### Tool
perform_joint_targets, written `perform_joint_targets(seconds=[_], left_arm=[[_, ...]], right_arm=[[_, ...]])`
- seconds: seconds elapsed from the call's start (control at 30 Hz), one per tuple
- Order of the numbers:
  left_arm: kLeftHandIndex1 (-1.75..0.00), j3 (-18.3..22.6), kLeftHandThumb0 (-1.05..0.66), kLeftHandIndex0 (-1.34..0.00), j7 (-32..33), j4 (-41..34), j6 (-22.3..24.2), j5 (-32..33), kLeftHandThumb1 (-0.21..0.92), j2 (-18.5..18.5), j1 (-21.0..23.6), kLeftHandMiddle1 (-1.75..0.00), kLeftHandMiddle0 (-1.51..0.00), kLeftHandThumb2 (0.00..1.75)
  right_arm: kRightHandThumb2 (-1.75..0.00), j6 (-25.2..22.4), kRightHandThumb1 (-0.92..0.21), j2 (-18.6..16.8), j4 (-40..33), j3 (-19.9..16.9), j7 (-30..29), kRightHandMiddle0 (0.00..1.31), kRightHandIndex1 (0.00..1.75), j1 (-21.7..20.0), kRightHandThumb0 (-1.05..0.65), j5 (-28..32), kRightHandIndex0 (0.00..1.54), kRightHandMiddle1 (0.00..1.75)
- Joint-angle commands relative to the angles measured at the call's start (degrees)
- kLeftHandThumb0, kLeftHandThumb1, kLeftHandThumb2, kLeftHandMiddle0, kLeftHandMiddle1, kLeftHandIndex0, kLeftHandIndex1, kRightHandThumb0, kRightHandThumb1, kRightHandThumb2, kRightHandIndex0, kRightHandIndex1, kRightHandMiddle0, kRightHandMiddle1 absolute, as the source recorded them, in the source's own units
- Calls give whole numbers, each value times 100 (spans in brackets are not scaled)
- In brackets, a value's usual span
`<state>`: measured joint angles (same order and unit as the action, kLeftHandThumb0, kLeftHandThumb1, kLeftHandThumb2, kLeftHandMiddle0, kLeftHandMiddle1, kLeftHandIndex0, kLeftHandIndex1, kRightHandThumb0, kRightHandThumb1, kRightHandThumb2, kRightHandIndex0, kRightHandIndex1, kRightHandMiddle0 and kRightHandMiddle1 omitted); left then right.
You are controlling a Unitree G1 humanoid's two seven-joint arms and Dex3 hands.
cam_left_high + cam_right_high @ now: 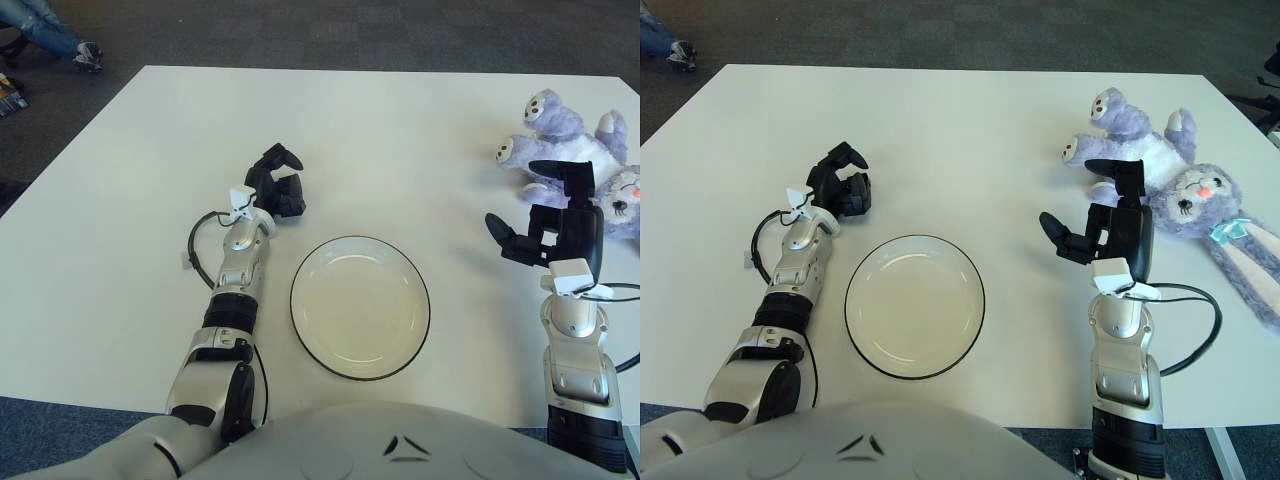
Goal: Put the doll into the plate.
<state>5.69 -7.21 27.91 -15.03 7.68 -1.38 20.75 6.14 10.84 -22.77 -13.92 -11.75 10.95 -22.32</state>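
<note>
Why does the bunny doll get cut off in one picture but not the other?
In the left eye view the doll runs off the right edge, so its ears are missing; in the right eye view the doll sits further in, and its long ear shows past the open right hand. Neither view looks blurry there.
</note>
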Motion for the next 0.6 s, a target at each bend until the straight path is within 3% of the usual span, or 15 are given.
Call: perform_joint_targets(seconds=[0.0,0.07,0.13,0.2,0.23,0.33,0.4,0.57], left_arm=[[-175,9,-51,-68,84,178,-64,-62,23,-8,-166,-175,-126,142],[-175,8,-51,-68,92,189,-91,-73,23,-6,-163,-175,-126,142],[-175,6,-51,-68,99,198,-114,-82,23,-7,-162,-175,-127,142],[-175,5,-51,-68,98,208,-136,-84,23,-10,-159,-175,-127,142],[-175,5,-51,-68,96,214,-147,-83,23,-11,-158,-175,-127,142],[-175,5,-51,-68,95,229,-172,-81,24,-14,-154,-175,-127,142],[-175,7,-51,-68,91,251,-204,-78,24,-17,-148,-175,-127,142],[-175,6,-51,-68,76,306,-277,-80,24,-13,-133,-175,-128,141]], right_arm=[[-81,151,-45,113,-150,-98,-200,0,175,45,-85,-362,130,113],[-79,225,-48,172,-190,-164,-329,0,175,73,-85,-597,119,111],[-76,243,-51,228,-233,-244,-423,0,175,103,-85,-785,78,108],[-76,238,-53,258,-278,-300,-497,0,148,121,-86,-938,45,106],[-75,238,-54,262,-296,-312,-525,0,114,123,-87,-996,29,107],[-73,244,-57,260,-333,-329,-586,0,74,133,-88,-1112,9,106],[-72,240,-59,261,-426,-356,-660,0,66,169,-89,-1272,5,106],[-65,209,-65,236,-572,-384,-731,0,67,213,-95,-1504,1,106]])
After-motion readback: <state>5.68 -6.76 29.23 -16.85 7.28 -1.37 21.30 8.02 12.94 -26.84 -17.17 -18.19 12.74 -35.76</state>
